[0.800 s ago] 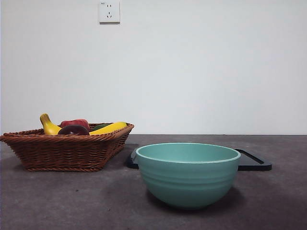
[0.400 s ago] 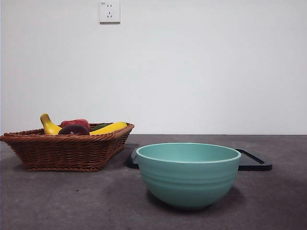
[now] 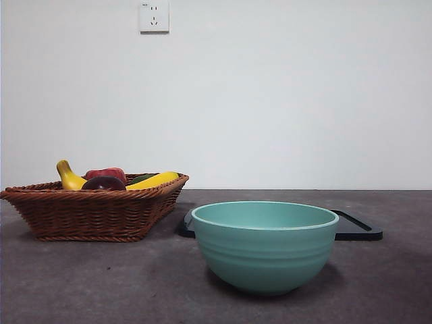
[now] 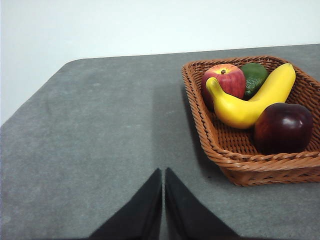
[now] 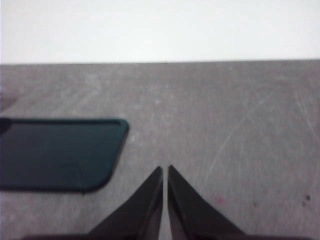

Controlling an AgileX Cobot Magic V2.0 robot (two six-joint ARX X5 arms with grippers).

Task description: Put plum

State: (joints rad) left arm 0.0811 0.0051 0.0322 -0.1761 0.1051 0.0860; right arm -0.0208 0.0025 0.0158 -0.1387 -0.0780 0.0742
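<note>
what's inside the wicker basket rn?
The wicker basket holds the plum, a banana, a red apple and a green fruit largely covered by the banana. The basket floor beneath them is mostly hidden. Neither gripper is near it.

The plum (image 4: 283, 128) is round, smooth and glossy — a dark purple-maroon that goes nearly black on its shaded side, with a small bright highlight on top. It lies in the wicker basket (image 4: 250, 165) at a corner near the rim, touching the middle of the banana (image 4: 250, 102). In the front view only the plum's (image 3: 103, 183) dark dome shows above the basket's (image 3: 94, 212) edge — nothing grips it.
</note>
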